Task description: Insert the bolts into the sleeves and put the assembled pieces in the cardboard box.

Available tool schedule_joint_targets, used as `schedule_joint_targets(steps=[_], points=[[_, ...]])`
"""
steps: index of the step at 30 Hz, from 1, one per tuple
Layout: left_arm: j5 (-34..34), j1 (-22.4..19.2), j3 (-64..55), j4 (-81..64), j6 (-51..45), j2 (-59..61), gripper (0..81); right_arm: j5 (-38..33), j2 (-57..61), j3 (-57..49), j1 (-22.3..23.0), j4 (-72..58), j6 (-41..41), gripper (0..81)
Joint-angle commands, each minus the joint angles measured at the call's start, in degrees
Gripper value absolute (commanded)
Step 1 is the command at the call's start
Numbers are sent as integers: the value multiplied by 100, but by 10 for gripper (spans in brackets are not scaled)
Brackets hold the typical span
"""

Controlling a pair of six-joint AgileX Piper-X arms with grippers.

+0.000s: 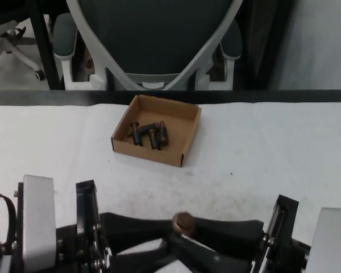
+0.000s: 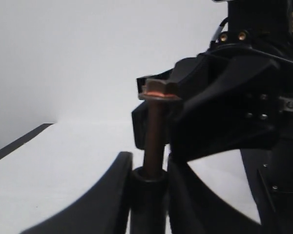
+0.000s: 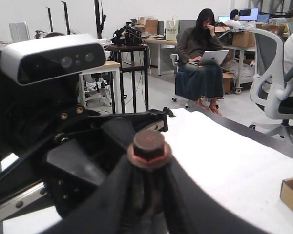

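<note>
A copper-coloured bolt with a flanged hex head [image 2: 155, 127] stands partly seated in a black cylindrical sleeve [image 2: 147, 202] at the near edge of the bench, midway between the two arms. Its shank is bare between the head and the sleeve's mouth. The left gripper [image 2: 148, 165] clamps the sleeve, with its two curved black fingers [image 2: 107, 200] pressed against opposite sides. The right gripper [image 3: 149, 170] meets it from the right, jaws drawn in narrow on the bolt just beneath the head. In the right wrist view the head shows as a reddish-brown hexagon on a round flange. Behind it there sits the silver-and-black camera [image 3: 51, 58] on the left arm's wrist.

Farther out, at the far edge of the bench, the shallow brown cardboard box [image 1: 149, 151] sits open and well apart from both grippers. Several dark assembled bolt-and-sleeve pieces [image 1: 149, 135] lie in a loose cluster on its floor, nearer its left wall than its right. The box rests on the white bench surface [image 1: 273, 153], which runs to a dark far edge. Beyond that edge stands a grey office chair with a white frame [image 1: 153, 40], its back turned toward the bench.
</note>
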Motion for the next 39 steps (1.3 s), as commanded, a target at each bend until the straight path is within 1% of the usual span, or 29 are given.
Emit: schedule_joint_targets(steps=[1,2,3,4,6,9,11,13,15,16,18,21,26,30,39], points=[[-251,9,-152,-362,-59,-36,8,60,20,65,-6,416,194,450],[-323,27,-215,-283,-59,-41,8,165,20,65,-6,416,340,515],[-366,41,-290,-125,-59,-41,8,243,20,65,-6,428,464,553],[-387,67,-376,66,-59,-33,8,261,20,65,-6,470,531,561],[-474,101,-543,478,-59,-21,8,261,20,65,-6,566,590,543],[-797,108,-857,1028,56,-11,8,261,20,65,-6,724,653,482],[-1056,104,-1085,1492,234,-8,8,175,20,65,10,793,653,400],[-1367,158,-1365,2026,420,39,8,-43,20,65,39,833,653,270],[-1411,286,-1704,2577,458,161,8,-263,20,65,63,872,653,55],[-1399,367,-1870,2805,435,252,8,-354,20,65,71,872,671,3],[-1399,529,-2174,3067,282,464,8,-485,20,65,89,912,729,6],[-1409,790,-2520,3194,-8,928,8,-487,20,142,157,924,857,6],[-1448,1074,-3186,3430,-237,1748,8,-516,8,333,221,924,887,6],[-1551,1174,-3947,4083,-275,2476,8,-516,8,407,221,924,889,6],[-1652,1189,-6038,5562,-275,4031,8,-516,8,404,221,909,863,6]])
